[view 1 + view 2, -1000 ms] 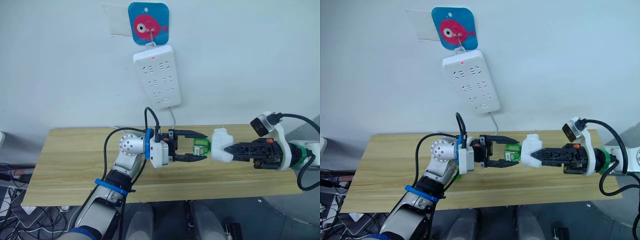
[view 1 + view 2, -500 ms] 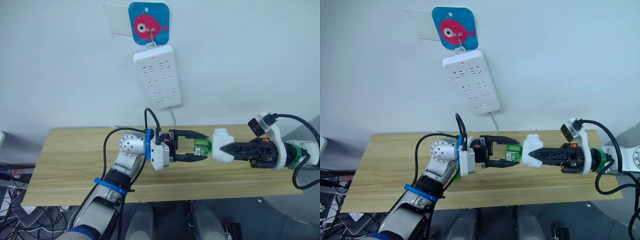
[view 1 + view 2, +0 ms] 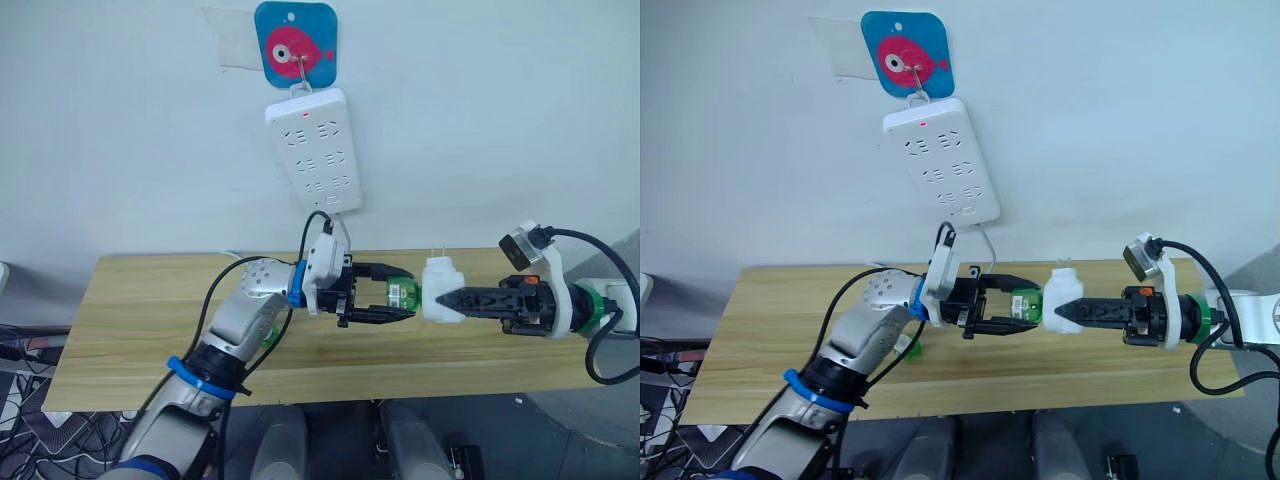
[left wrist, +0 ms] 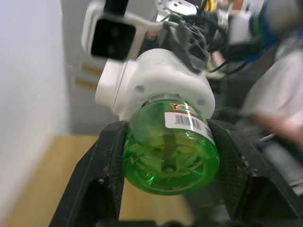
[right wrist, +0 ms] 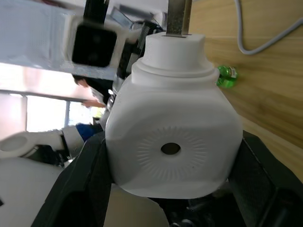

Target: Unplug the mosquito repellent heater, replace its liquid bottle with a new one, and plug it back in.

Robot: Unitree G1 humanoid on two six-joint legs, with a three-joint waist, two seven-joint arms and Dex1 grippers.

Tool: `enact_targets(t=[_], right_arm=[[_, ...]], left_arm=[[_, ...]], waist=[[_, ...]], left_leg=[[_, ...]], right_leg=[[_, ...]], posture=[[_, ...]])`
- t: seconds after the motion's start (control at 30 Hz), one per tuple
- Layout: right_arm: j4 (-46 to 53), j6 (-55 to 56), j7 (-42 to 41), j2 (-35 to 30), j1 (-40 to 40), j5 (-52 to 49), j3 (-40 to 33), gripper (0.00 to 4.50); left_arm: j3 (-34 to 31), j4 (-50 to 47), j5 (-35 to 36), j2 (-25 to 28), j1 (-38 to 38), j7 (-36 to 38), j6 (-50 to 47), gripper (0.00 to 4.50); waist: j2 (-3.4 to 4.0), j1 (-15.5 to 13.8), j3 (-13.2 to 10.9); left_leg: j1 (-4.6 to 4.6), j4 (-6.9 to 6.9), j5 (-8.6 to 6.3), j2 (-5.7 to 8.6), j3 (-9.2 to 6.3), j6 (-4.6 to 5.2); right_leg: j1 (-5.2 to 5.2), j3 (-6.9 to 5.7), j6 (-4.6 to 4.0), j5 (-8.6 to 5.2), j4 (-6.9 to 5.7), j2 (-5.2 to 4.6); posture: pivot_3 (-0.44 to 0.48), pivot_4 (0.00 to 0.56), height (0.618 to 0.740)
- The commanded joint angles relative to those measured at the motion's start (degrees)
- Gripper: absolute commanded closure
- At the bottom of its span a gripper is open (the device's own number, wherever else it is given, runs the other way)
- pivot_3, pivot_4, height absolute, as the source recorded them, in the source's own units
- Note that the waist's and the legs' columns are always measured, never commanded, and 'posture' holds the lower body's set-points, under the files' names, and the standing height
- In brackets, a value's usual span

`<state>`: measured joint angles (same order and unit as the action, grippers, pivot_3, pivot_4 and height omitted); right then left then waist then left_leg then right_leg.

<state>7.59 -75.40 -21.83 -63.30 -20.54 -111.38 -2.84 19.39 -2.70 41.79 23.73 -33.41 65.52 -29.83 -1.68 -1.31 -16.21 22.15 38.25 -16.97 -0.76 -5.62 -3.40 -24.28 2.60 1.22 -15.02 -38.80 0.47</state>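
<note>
Green glass-clear liquid bottle point(image 3: 404, 295) sits pinched in the left gripper point(image 3: 397, 299), nosed into the mosquito repellent heater point(image 3: 439, 290), which the right gripper point(image 3: 447, 299) clamps below the power strip point(image 3: 313, 150), steadying it, likely for twisting.

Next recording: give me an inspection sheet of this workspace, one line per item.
Surface: wooden table, mostly bare.
Job's things: white mosquito repellent heater held above the table, prongs up; green liquid bottle seated against it.
Clutter: second green bottle lying on the table.
Grippers: left gripper shut on the green liquid bottle; right gripper shut on the heater.
Cables: white cord running from the power strip down to the table.
Surroundings: white wall, fish-pattern hook plate holding the strip, its red light on.
</note>
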Motion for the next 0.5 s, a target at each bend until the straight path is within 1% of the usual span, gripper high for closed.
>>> enact_targets(t=[0.03,0.07,0.1,0.17,0.2,0.23,0.33,0.4,0.43,0.5], right_arm=[[6.8,1.1,-0.3,-1.0,-1.3,-0.6,-1.2,1.53],[7.5,1.5,-0.1,-1.0,-1.6,-0.5,-1.1,1.53],[7.8,1.9,0.2,-1.1,-1.8,-0.9,-0.9,1.53],[8.2,2.4,0.3,-1.1,-2.4,-0.5,-0.7,1.53],[8.4,2.6,0.3,-1.2,-2.5,-0.5,-0.6,1.53],[8.5,2.8,0.3,-1.3,-2.5,-0.7,-0.5,1.53],[8.8,3.1,0.3,-1.8,-2.2,-1.4,-0.6,1.53],[8.9,3.2,-0.2,-2.2,-1.6,-1.6,-0.9,1.53],[9.0,3.0,-1.1,-2.3,-1.3,-1.6,-1.2,1.53],[8.6,2.8,-3.1,-2.6,-0.5,-1.6,-1.7,1.53]], left_arm=[[-4.6,4.5,12.6,-0.6,-4.3,-10.8,-32.1,2.25],[-6.7,6.9,15.9,-1.5,-5.7,-12.7,-39.0,2.25],[-8.5,9.2,17.7,-2.4,-6.8,-14.4,-44.5,2.25],[-13.8,15.5,20.6,-5.4,-8.7,-18.5,-52.9,2.25],[-16.1,18.2,21.2,-6.7,-9.5,-20.1,-56.1,2.25],[-17.0,18.6,21.1,-7.3,-9.6,-20.7,-57.8,2.25],[-18.2,16.1,21.1,-8.1,-8.6,-21.2,-60.7,2.25],[-19.2,14.9,21.0,-8.8,-8.1,-21.8,-61.4,1.53],[-19.8,14.6,21.0,-9.2,-8.1,-22.2,-61.7,1.29],[-20.3,13.4,21.0,-8.9,-8.1,-22.0,-61.6,0.62]], waist=[[0.0,0.0,0.0],[0.01,0.0,0.0],[0.02,0.0,0.0],[0.02,0.0,0.0],[0.02,0.0,0.0],[0.0,0.0,0.0],[0.01,0.0,-0.1],[0.02,0.0,-0.1],[0.02,0.0,-0.1],[0.01,-0.1,-0.1]], left_leg=[[0.05,0.02,0.01,0.0,-0.1,0.01],[0.12,0.04,0.02,0.01,-0.22,0.02],[0.18,0.09,0.02,0.02,-0.3,0.03],[0.25,0.16,0.02,0.04,-0.37,0.03],[0.27,0.2,0.02,0.05,-0.37,0.02],[0.3,0.26,0.02,0.06,-0.39,0.02],[0.56,0.49,0.03,0.06,-0.48,0.0],[0.57,0.49,0.07,0.07,-0.47,-0.08],[0.57,0.49,0.16,0.06,-0.48,-0.24],[0.58,0.5,0.2,0.07,-0.49,-0.31]], right_leg=[[0.0,-0.1,0.01,-0.01,0.0,0.02],[0.0,-0.2,0.04,-0.03,0.0,0.02],[-0.01,-0.26,0.29,-0.18,-0.01,0.03],[-0.01,-0.31,0.32,-0.2,-0.02,0.03],[-0.01,-0.31,0.32,-0.2,-0.02,0.02],[-0.01,-0.33,0.31,-0.2,-0.02,0.01],[-0.11,-0.4,0.08,-0.06,-0.02,-0.03],[-0.12,-0.39,0.07,-0.05,-0.03,-0.12],[-0.12,-0.4,0.07,-0.05,-0.03,-0.19],[-0.11,-0.4,0.08,-0.06,-0.04,-0.27]], posture=[[0.148,0.278,0.74],[0.148,0.278,0.74],[0.148,0.278,0.74],[0.142,0.282,0.74],[0.142,0.282,0.74],[0.133,0.282,0.74],[0.133,0.282,0.74],[0.133,0.282,0.74],[0.133,0.282,0.74],[0.133,0.282,0.74]])
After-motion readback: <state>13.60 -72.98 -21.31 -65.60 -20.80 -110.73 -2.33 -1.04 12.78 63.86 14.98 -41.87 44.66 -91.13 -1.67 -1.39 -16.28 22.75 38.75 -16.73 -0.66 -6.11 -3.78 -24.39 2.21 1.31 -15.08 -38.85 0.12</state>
